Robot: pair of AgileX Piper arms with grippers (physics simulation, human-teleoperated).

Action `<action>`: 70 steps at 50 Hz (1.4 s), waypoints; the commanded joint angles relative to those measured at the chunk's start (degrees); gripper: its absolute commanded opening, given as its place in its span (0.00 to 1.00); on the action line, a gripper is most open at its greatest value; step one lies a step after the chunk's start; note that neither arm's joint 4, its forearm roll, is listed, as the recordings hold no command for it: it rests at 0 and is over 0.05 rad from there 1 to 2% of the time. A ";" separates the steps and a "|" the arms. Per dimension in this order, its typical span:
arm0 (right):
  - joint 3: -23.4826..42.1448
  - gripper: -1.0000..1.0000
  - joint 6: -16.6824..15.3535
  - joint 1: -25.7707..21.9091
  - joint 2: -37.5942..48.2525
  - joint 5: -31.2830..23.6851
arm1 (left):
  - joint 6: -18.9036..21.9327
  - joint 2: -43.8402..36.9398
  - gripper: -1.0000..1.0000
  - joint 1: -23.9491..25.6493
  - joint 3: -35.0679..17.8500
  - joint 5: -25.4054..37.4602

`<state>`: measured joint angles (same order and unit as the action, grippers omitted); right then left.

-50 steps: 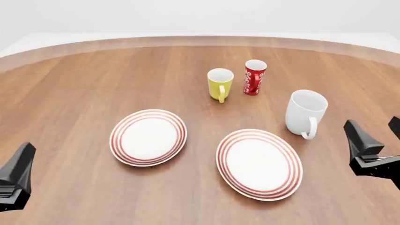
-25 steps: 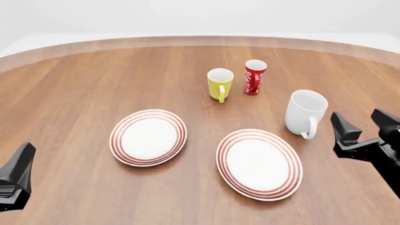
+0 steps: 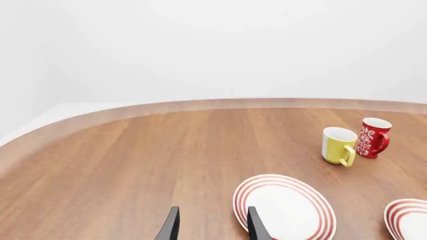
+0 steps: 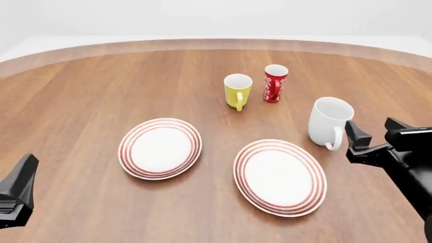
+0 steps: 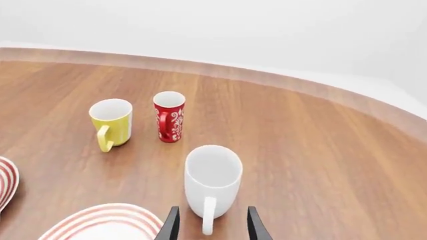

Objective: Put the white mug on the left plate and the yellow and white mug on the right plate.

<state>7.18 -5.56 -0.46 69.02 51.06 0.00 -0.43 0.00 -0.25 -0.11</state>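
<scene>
The white mug (image 4: 330, 121) stands upright at the right, its handle turned toward the near edge. My right gripper (image 4: 377, 132) is open just right of and nearer than it, holding nothing. In the right wrist view the white mug (image 5: 212, 180) stands close ahead of the spread fingers of the right gripper (image 5: 212, 227). The yellow and white mug (image 4: 238, 91) stands farther back. The left plate (image 4: 161, 148) and right plate (image 4: 280, 176) lie bare. My left gripper (image 4: 18, 191) is open at the near left corner, far from everything.
A slim red mug (image 4: 274, 82) with a white pattern stands right beside the yellow and white mug. The wooden table (image 4: 88, 91) curves away at its far edge, with a white wall behind.
My right gripper has moved forward and left, closing in on the white mug's handle side. The left gripper, mugs and plates have not moved.
</scene>
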 commanded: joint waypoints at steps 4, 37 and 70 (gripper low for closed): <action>2.00 1.00 -0.23 -0.51 8.84 5.21 | 0.00 0.00 1.00 0.00 0.00 0.00; 5.55 1.00 -0.07 -0.58 21.98 10.03 | 0.00 0.00 1.00 0.00 0.00 0.00; 8.69 1.00 1.23 0.00 34.64 15.60 | 0.00 0.00 1.00 0.00 0.00 0.00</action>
<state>15.05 -4.79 -0.98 100.50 65.46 0.00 -0.43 0.00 -0.25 -0.11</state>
